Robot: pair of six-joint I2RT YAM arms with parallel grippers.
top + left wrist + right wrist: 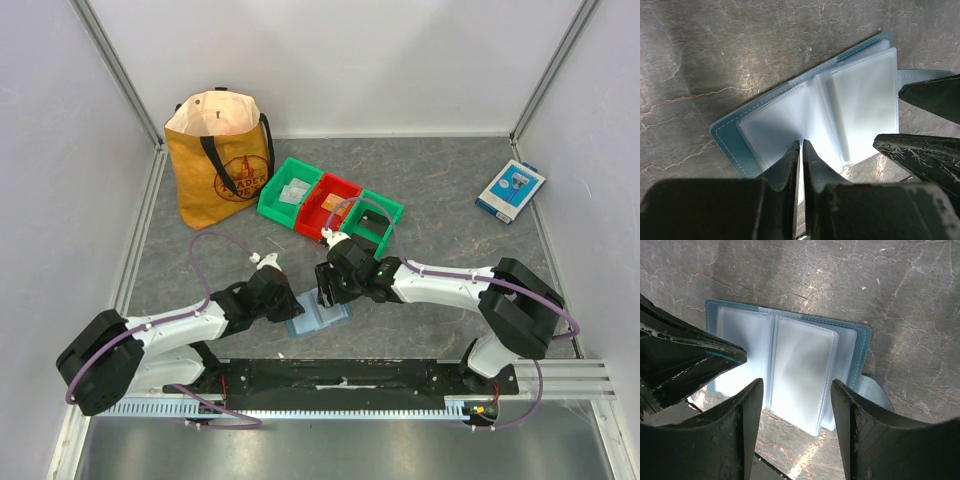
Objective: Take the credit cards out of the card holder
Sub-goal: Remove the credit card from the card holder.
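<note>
Card holder point(318, 316) lying open and flat on the grey table point(450, 200), clear sleeves upward, at the near centre between both arms and nearer than the 3 bins point(342, 184). Left gripper point(801, 146): fingers closed to a hairline slit over the middle of 1 sleeve; whether that sleeve is pinched cannot be made out. Right gripper point(796, 385): fingers point(747, 410) spread wide above the other page, holding nothing.

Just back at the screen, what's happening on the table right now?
The card holder lies open on the table. The left gripper, shut, has its tips down over the middle of one of its pages. The right gripper hangs open over its clear sleeves. Neither gripper holds a card.
</note>
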